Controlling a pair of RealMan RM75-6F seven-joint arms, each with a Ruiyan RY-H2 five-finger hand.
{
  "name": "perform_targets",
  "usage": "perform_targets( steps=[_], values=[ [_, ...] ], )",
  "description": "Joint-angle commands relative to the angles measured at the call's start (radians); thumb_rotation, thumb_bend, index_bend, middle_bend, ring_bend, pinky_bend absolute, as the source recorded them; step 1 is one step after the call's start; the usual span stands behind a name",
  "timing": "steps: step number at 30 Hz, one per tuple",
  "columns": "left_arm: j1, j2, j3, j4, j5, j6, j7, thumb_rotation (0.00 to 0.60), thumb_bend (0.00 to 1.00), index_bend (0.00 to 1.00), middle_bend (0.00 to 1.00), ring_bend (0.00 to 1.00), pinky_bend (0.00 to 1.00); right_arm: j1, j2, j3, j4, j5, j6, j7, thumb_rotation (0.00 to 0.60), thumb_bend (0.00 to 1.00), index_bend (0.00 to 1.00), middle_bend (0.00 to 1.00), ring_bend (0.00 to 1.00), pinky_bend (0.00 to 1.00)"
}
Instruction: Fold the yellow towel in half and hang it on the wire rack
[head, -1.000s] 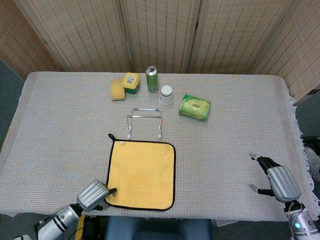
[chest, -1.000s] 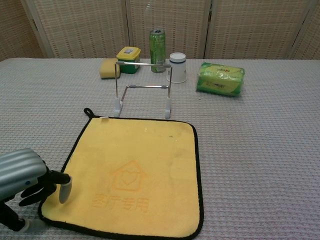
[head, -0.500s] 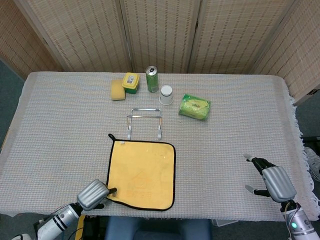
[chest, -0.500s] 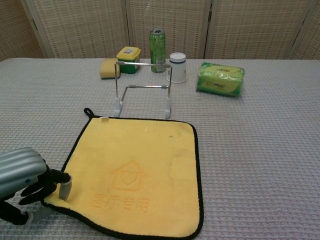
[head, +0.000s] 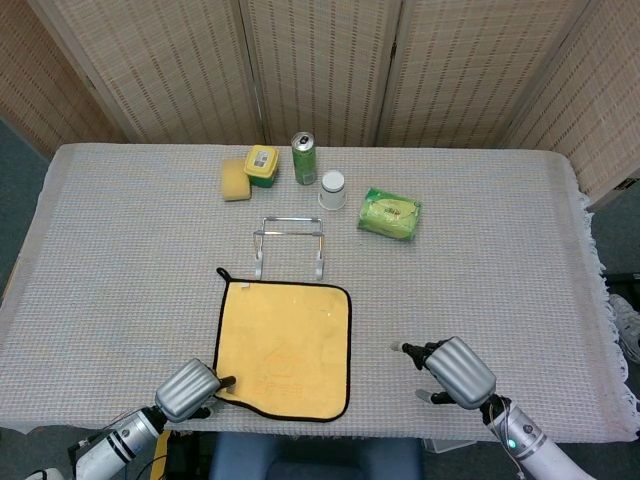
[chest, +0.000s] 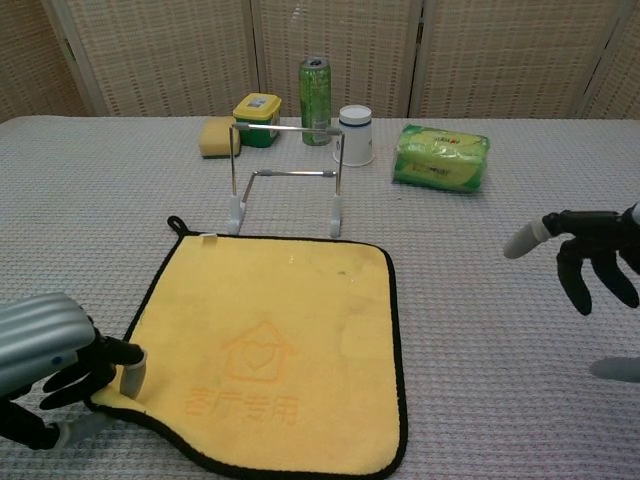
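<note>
The yellow towel (head: 285, 345) (chest: 270, 340), edged in black, lies flat near the table's front, just in front of the wire rack (head: 289, 245) (chest: 285, 180). My left hand (head: 190, 388) (chest: 50, 365) pinches the towel's near-left corner, which is lifted a little and drawn inward. My right hand (head: 455, 370) (chest: 590, 260) hovers over the table to the right of the towel, its fingers spread and holding nothing. It is well apart from the towel's right edge.
Behind the rack stand a green can (head: 303, 158) (chest: 315, 87), a white cup (head: 332, 189) (chest: 354, 134), a yellow sponge (head: 235, 180) (chest: 216, 136) and a small yellow-lidded container (head: 261, 165) (chest: 256, 119). A green packet (head: 390, 214) (chest: 441, 157) lies at the back right.
My right hand has swept left from the table's right edge towards the towel. The left hand has raised and pulled in the towel's near-left corner slightly.
</note>
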Motion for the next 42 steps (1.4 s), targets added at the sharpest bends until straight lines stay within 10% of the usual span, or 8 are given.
perform_targets(
  steps=[1, 42],
  values=[
    [0.000, 0.006, 0.002, -0.009, 0.002, 0.002, 0.007, 0.600, 0.44, 0.53, 0.89, 0.79, 0.87, 0.061, -0.082, -0.007, 0.021, -0.022, -0.087, -0.045, 0.600, 0.13, 0.34, 0.85, 0.92, 1.00],
    [0.021, 0.017, 0.012, -0.004, -0.011, 0.039, -0.038, 0.600, 0.44, 0.53, 0.89, 0.79, 0.87, 0.234, -0.403, -0.029, 0.194, 0.079, -0.262, -0.183, 0.600, 0.26, 0.50, 0.90, 1.00, 1.00]
  ],
)
